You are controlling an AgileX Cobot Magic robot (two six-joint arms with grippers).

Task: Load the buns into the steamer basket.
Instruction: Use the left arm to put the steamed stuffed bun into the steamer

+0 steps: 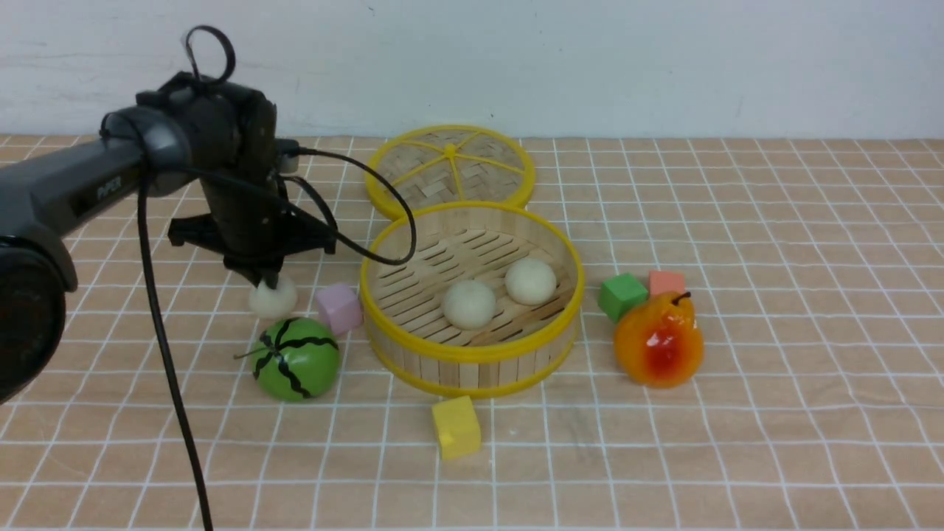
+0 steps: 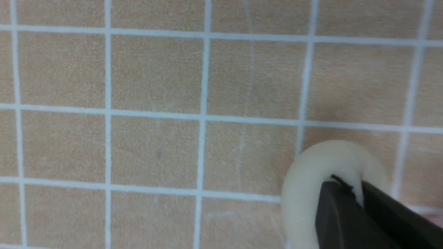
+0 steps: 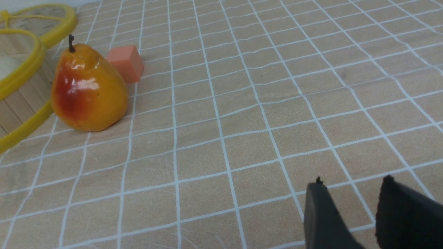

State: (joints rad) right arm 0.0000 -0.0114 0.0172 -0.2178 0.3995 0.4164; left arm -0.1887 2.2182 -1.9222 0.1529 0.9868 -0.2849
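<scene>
Gridded tabletop [image 1: 774, 428], steamer basket [image 1: 472, 369] containing two buns [image 1: 469, 304], left gripper [image 1: 267, 280] pinched narrow, right gripper [image 3: 349, 211] apart.

Two off-white buns [image 1: 500, 293] in round steamer basket [image 1: 472, 358] — third bun [image 1: 273, 298] outside.

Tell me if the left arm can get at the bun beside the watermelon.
Likely yes: the left jaws, closed together, already meet the bun from above, and the watermelon sits nearer the camera, not over it.
</scene>
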